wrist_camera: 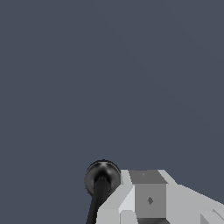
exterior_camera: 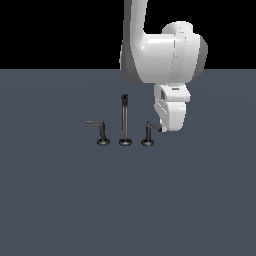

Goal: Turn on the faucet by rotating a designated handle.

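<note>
The faucet stands on the grey floor in the exterior view as three dark pieces. Its tall thin spout (exterior_camera: 124, 120) is in the middle. The handle (exterior_camera: 148, 133) is the piece on the exterior view's right, and its lever reaches rightward. The mirrored handle (exterior_camera: 102, 132) is on the left. My gripper (exterior_camera: 161, 128) hangs from the white hand at the tip of the handle's lever, touching or almost touching it. Its jaws are hidden by the hand. In the wrist view a dark round knob with a thin rod (wrist_camera: 102, 178) lies right beside one grey finger (wrist_camera: 148, 195).
The white arm (exterior_camera: 162, 52) rises behind the faucet on the exterior view's right. The flat grey floor (exterior_camera: 60, 200) extends all around the faucet set.
</note>
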